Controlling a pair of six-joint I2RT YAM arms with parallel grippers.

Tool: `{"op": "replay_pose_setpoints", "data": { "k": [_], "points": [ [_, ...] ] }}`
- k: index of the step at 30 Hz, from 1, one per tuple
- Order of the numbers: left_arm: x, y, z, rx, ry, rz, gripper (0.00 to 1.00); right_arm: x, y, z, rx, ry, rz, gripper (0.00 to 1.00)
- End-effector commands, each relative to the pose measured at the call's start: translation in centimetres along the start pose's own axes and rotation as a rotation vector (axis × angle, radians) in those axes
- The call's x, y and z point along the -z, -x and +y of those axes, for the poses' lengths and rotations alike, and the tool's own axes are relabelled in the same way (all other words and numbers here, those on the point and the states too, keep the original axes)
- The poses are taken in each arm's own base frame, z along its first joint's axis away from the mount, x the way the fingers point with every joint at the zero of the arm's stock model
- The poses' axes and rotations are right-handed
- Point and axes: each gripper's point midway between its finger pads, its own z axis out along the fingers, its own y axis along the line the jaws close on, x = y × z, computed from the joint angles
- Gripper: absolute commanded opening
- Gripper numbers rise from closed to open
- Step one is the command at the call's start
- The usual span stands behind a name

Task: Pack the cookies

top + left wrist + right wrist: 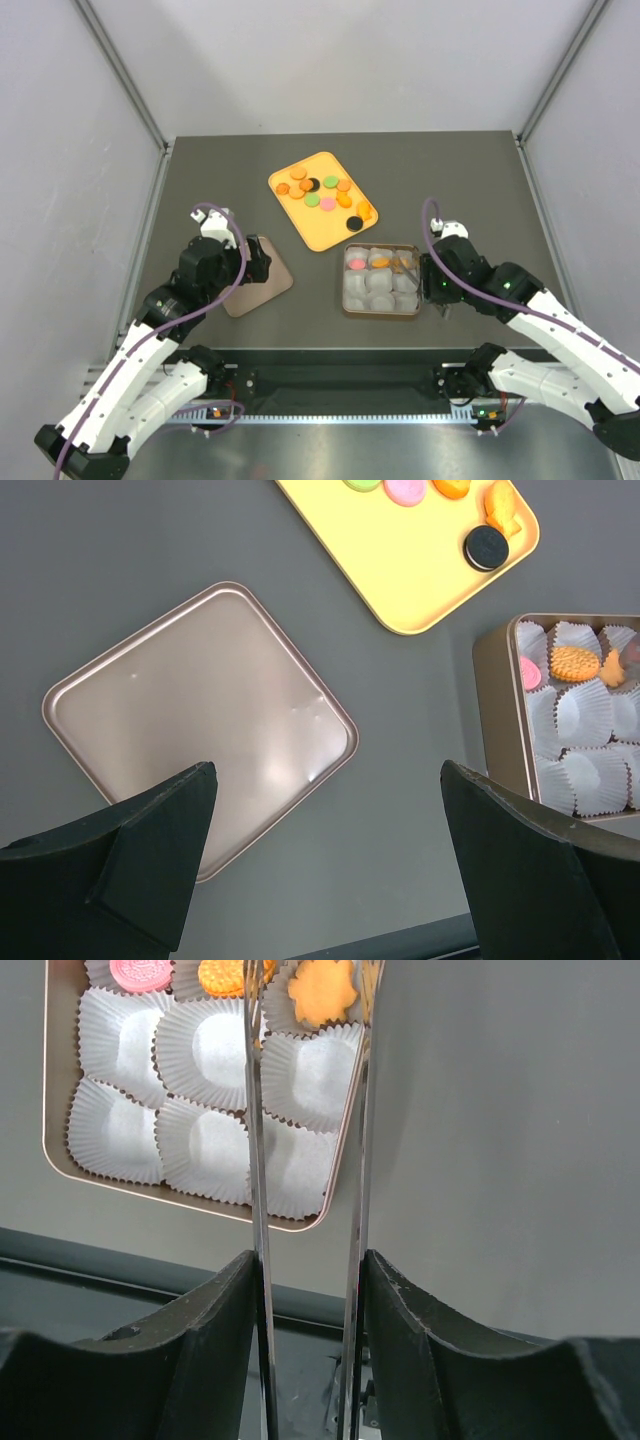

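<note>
Several cookies (318, 190), round discs in orange, pink, green and black, lie on a yellow tray (322, 232). The square tin (347, 300) of white paper cups holds a pink cookie (140, 972), a round orange one (225, 975) and an irregular orange one (322, 990). My right gripper (308, 1260) holds metal tongs (255, 1160). Their two blades reach over the tin's right side, and the irregular cookie lies in its cup between them. My left gripper (327, 770) is open and empty, hovering over the right corner of the tin's lid (200, 720).
The bronze lid (258, 280) lies flat on the dark table, left of the tin. The yellow tray (420, 570) sits behind both, with a black cookie (486, 547) near its corner. Grey walls close in the table's left, right and back.
</note>
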Motion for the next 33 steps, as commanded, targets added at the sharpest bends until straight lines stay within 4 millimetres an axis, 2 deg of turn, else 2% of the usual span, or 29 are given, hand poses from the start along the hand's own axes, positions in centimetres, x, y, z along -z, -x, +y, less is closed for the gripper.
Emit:
{"op": "replay_pose_setpoints", "data": {
  "k": [1, 6, 10, 14, 20, 24, 25, 26, 28, 29, 31, 33],
  "points": [
    [0.0, 0.3, -0.2, 0.004, -0.013, -0.023, 0.99, 0.2, 0.7, 0.2, -0.011, 0.003, -0.03, 0.45],
    [0.0, 0.3, -0.3, 0.003, -0.013, -0.024, 0.99, 1.4, 2.0, 1.4, -0.011, 0.067, -0.062, 0.45],
    [0.1, 0.4, -0.2, 0.003, -0.011, -0.026, 0.99, 3.9, 5.5, 2.9, -0.004, 0.131, -0.141, 0.44],
    [0.2, 0.4, -0.2, 0.005, -0.01, -0.03, 0.99, 4.4, 8.2, 4.6, 0.031, 0.169, -0.178, 0.44],
    [0.0, 0.3, -0.1, 0.005, -0.004, -0.024, 0.99, 1.7, 12.2, 7.6, 0.111, 0.158, -0.174, 0.45],
    [-0.1, 0.1, 0.0, 0.003, 0.004, -0.016, 0.99, -2.2, 12.7, 9.3, 0.16, 0.152, -0.106, 0.44],
    [-0.2, 0.2, 0.0, 0.003, 0.004, -0.015, 0.99, -2.5, 13.2, 9.7, 0.164, 0.156, -0.106, 0.43],
    [-0.2, 0.1, 0.0, 0.005, 0.009, -0.012, 0.99, -3.9, 13.1, 9.9, 0.172, 0.139, -0.078, 0.43],
    [-0.2, 0.1, 0.1, 0.007, 0.013, -0.014, 0.99, -4.6, 13.7, 10.6, 0.185, 0.151, -0.071, 0.43],
    [-0.2, 0.2, 0.0, 0.007, 0.011, -0.016, 0.99, -5.8, 13.5, 10.7, 0.189, 0.139, -0.044, 0.43],
    [-0.2, 0.2, 0.1, 0.005, 0.012, -0.017, 0.99, -6.3, 13.9, 11.2, 0.196, 0.15, -0.036, 0.42],
    [-0.2, 0.2, 0.1, 0.008, 0.013, -0.018, 0.99, -7.4, 13.9, 11.2, 0.2, 0.138, -0.014, 0.42]
  ]
}}
